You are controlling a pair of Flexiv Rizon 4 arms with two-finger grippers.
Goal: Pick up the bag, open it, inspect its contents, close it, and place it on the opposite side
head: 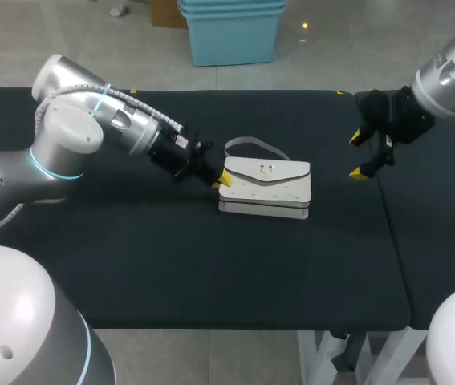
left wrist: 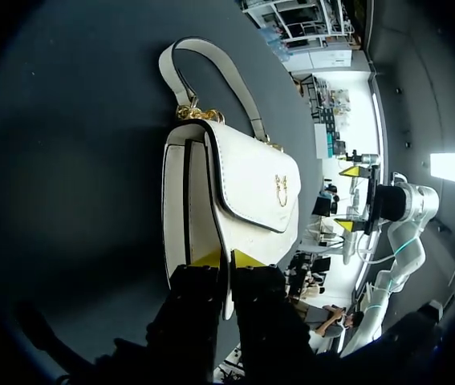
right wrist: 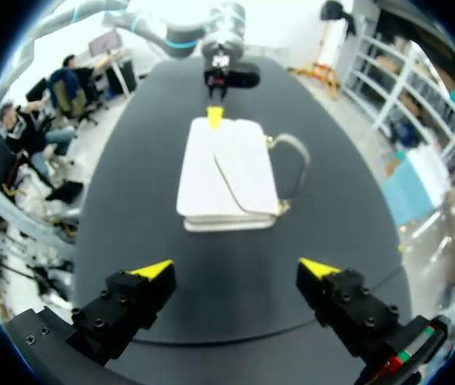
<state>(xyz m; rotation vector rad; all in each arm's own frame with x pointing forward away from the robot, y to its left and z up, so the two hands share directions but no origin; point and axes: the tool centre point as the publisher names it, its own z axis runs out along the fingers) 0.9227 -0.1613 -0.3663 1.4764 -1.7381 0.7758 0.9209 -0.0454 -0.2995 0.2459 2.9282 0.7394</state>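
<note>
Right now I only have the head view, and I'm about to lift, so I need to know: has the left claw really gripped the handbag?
Observer: Not for a lift: it only has the edge, and is already opening. In the left wrist view the left claw has one yellow tip on each side of the end edge of the handbag, pinching it.
Operator: Is the right claw lined up?
Observer: In the right wrist view the right claw is wide open, with the handbag straight ahead and bare table between them.

Table: black matte top [head: 211,265], filling most of the head view.
Second table: black top [head: 444,233] just beside the first on the right, a thin seam between them.
Legs: white frame [head: 317,358] beneath the near edge.
Light: soft, even.
</note>
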